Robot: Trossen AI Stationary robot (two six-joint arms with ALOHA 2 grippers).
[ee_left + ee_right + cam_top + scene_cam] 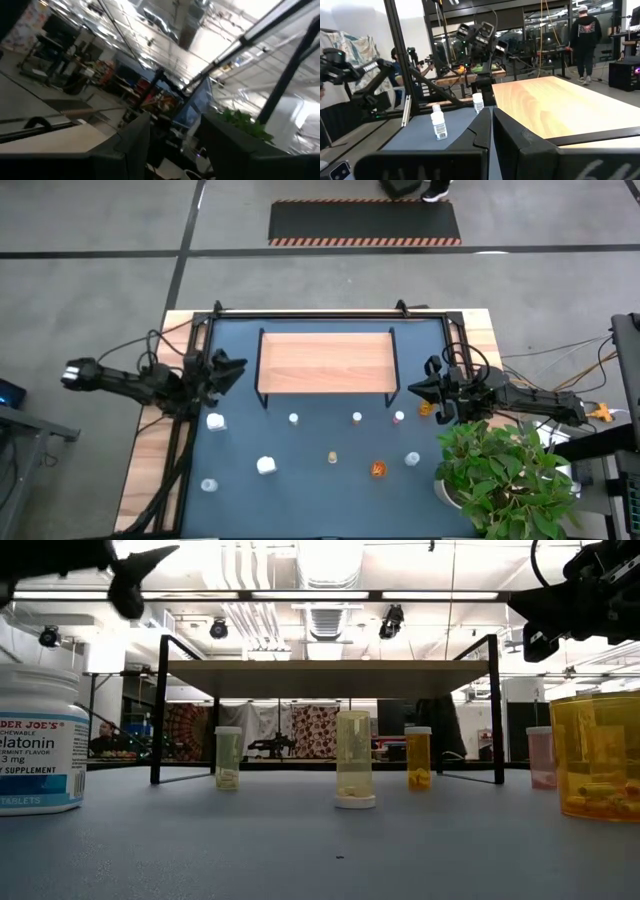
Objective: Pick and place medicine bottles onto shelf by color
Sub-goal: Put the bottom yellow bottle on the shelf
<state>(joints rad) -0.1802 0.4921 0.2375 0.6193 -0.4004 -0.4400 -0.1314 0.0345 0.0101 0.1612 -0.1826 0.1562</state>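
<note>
Low view alone reads the white round bottle [38, 740], left edge: "TRADER JOE'S", "elatonin". Small white and amber medicine bottles [294, 418] dot the dark blue table [320, 490] below the light-wood black-framed shelf [325, 362], frame centre. Left gripper [232, 370] jaws parted, empty; right gripper [418, 388] jaws clenched, empty.

The shelf [325, 362] is smooth pale wood in a thin black metal frame; the tabletop [300, 480] is matt dark blue; some of the bottles [353, 772] are translucent plastic.

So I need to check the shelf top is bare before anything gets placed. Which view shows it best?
The high view: it looks straight down on the shelf, showing the whole bare board. The low view sees only its underside and black legs. The right wrist view shows part of the top, slanted. The left wrist view doesn't clearly show it.
</note>
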